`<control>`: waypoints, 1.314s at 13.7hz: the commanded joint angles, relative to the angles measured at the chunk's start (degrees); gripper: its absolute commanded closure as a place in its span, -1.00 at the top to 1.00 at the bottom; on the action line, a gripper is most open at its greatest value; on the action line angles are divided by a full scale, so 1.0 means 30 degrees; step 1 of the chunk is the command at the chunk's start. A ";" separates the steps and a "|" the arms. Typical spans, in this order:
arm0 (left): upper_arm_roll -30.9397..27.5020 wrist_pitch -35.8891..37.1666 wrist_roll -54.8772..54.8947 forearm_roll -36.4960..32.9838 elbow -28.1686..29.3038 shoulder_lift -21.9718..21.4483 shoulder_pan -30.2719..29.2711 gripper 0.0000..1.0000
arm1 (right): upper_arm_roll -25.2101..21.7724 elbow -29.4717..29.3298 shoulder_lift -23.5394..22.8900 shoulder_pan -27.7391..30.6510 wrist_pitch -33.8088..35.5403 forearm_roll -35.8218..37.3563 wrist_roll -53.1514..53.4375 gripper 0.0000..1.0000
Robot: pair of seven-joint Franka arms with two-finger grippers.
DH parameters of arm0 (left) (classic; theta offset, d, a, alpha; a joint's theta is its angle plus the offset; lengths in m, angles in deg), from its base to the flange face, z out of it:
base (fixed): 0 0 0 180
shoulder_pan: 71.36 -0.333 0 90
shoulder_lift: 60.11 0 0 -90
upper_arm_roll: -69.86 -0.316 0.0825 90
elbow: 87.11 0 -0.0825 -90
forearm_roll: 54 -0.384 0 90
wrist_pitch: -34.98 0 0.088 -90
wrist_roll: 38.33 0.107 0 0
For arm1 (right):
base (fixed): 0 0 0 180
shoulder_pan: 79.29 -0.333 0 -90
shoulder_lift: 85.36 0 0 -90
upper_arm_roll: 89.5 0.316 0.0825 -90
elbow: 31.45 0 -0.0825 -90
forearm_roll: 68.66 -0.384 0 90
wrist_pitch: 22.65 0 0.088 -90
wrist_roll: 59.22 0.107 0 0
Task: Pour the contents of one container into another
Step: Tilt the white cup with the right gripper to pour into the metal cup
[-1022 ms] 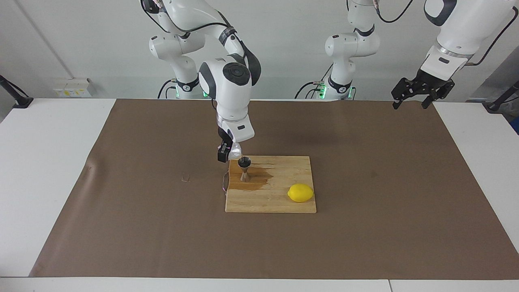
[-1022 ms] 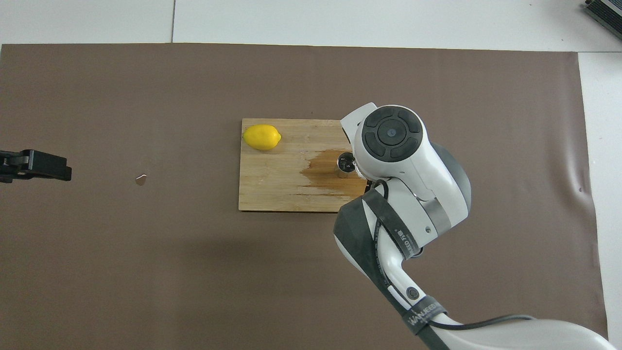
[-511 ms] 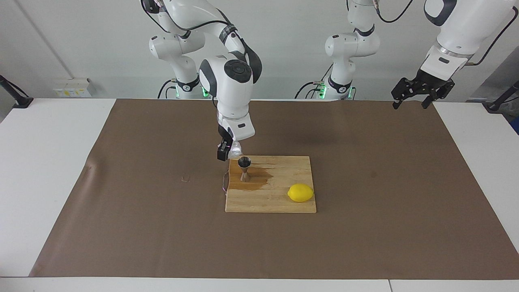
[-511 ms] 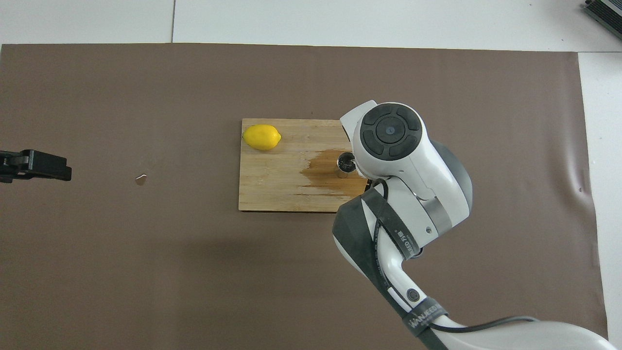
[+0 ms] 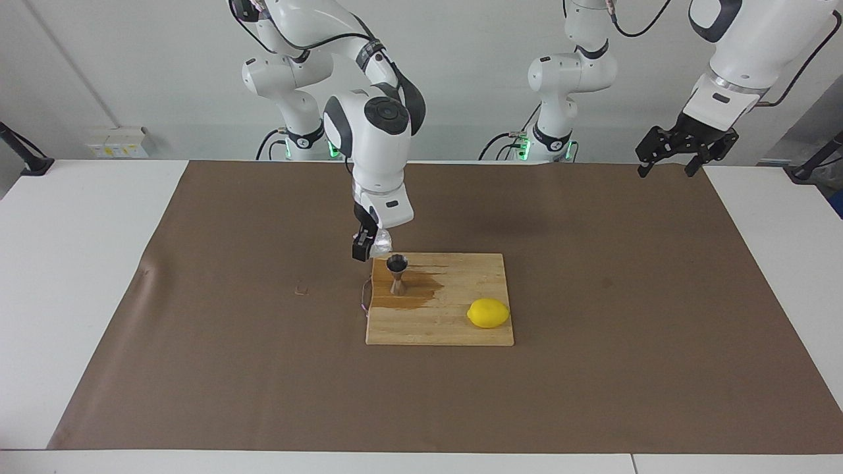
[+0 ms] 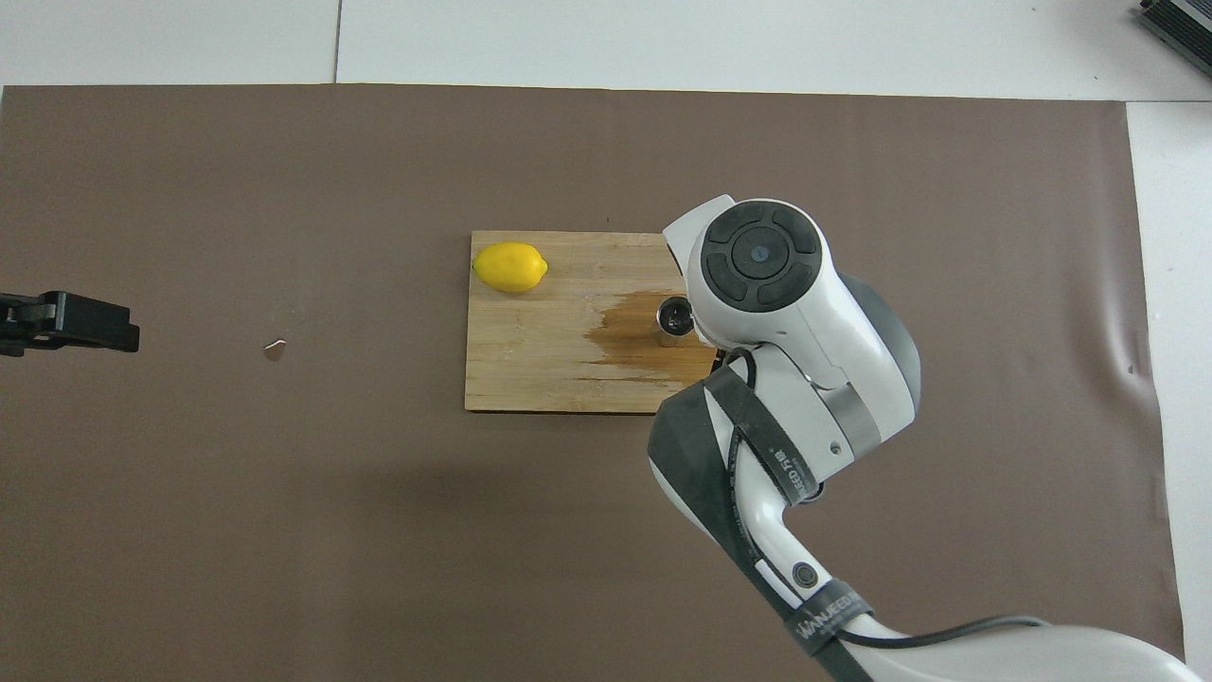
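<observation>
The steel jigger (image 5: pixel 397 274) stands upright on the wooden cutting board (image 5: pixel 454 332), in a dark wet stain; it also shows in the overhead view (image 6: pixel 674 320). My right gripper (image 5: pixel 369 247) is shut on the small clear cup (image 5: pixel 380 245) and holds it tilted in the air, just above and beside the jigger's rim, over the board's corner nearest the robots. In the overhead view the right arm's wrist hides the cup and the gripper. My left gripper (image 5: pixel 666 171) is open and waits raised over the left arm's end of the table.
A yellow lemon (image 5: pixel 488 313) lies on the board (image 6: pixel 530 379), farther from the robots than the jigger and toward the left arm's end. A brown mat (image 5: pixel 593 368) covers the table. A small scrap (image 5: pixel 301 288) lies on the mat toward the right arm's end.
My right gripper has stayed in place with the cup, holding it by the jigger's rim. The left arm has not moved.
</observation>
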 commanded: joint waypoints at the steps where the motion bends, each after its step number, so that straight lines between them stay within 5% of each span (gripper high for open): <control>1: 0.0137 0.0160 0.0256 -0.0042 0.0350 -0.0344 -0.0271 1.00 | 0.0061 -0.0453 -0.0112 -0.0043 0.0487 0.0609 0.0584 -0.34; 18: 0.0137 0.0159 0.0285 -0.0042 0.0350 -0.0315 -0.0271 1.00 | 0.0178 -0.0014 0.0093 0.0396 -0.1154 -0.0561 0.1698 -0.31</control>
